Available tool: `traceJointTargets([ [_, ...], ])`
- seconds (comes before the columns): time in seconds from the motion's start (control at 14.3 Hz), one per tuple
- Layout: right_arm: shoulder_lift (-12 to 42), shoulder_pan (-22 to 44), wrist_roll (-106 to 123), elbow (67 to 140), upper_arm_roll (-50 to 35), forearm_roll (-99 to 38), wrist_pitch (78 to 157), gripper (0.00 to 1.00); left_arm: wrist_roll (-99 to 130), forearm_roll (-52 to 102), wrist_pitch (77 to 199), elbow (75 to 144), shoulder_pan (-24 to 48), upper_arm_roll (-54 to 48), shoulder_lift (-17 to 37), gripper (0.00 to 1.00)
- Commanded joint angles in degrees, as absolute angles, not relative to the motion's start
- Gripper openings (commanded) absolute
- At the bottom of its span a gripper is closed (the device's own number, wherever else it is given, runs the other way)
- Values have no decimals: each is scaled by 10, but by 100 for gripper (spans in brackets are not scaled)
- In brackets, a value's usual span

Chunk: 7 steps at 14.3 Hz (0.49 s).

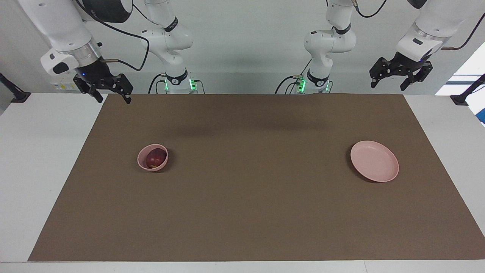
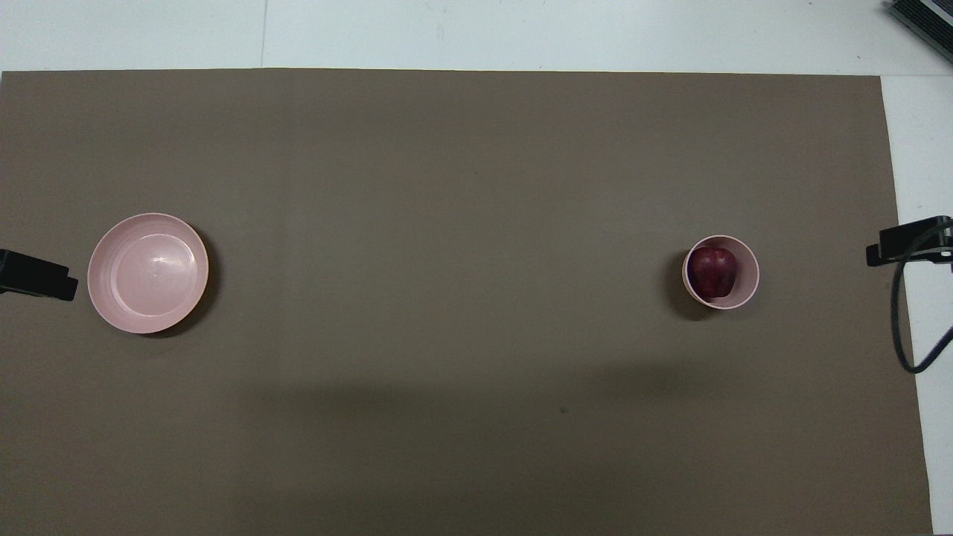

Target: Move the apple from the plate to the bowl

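Brown mat (image 1: 242, 212): apple (image 1: 155, 157) in bowl (image 1: 143, 161), white table beside the mat.

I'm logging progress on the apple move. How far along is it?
It looks done: the apple sits in the bowl, and the plate is bare. Nothing is in hand; the right gripper is open above the table's edge, and the left gripper waits open. Nothing visible remains.
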<state>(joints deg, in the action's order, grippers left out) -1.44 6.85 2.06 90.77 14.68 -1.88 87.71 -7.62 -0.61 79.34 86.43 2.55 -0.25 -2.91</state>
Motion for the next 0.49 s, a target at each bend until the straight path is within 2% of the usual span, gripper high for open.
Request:
traceJointTargets([
  [0.0, -37, 54, 54, 933, 159, -1, 869, 100, -71, -11, 794, 877, 18, -7, -41, 100],
  [0.21, -44, 42, 63, 941, 157, -1, 868, 100, -71, -11, 795, 877, 19, -7, -41, 100],
  [0.42, -37, 50, 61, 912, 151, -13, 859, 100, -71, -11, 795, 877, 18, -7, -41, 100],
])
